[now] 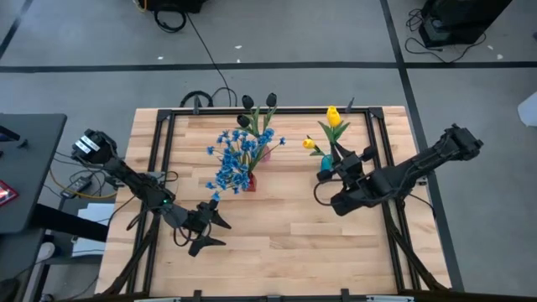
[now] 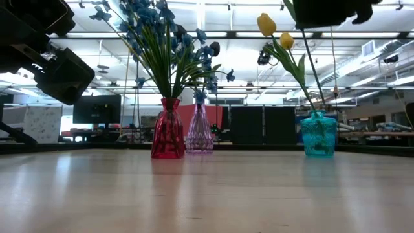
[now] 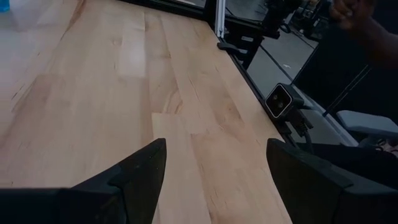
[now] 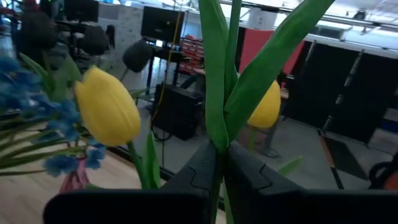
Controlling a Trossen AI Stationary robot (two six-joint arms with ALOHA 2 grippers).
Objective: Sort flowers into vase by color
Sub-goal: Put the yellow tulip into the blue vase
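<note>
The right claw (image 4: 221, 165) is clenched on a yellow tulip (image 4: 107, 106) stem over the teal vase (image 1: 325, 163). Left claw (image 1: 204, 231) is released, idle above the tabletop (image 1: 277, 243). Risk — a slanted stem may miss the narrow neck & tip the vase.

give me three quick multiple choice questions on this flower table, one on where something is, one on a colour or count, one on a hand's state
1. Where are the small blue blossoms?
A. in the red glass vase
B. in the teal glass vase
C. flat on the wooden table

2. How many glass vases stand on the table?
A. one
B. two
C. three

3. What is the right hand doing?
A. open over bare wood
B. shut on a green stem
C. gripping a vase rim

Answers:
1 A, their stems run down into the red glass vase.
2 C, red, clear lilac vase and teal glass vase show in the low view.
3 B, its fingers close around the green stem with a yellow tulip nearby; the left hand is the open one.
</note>
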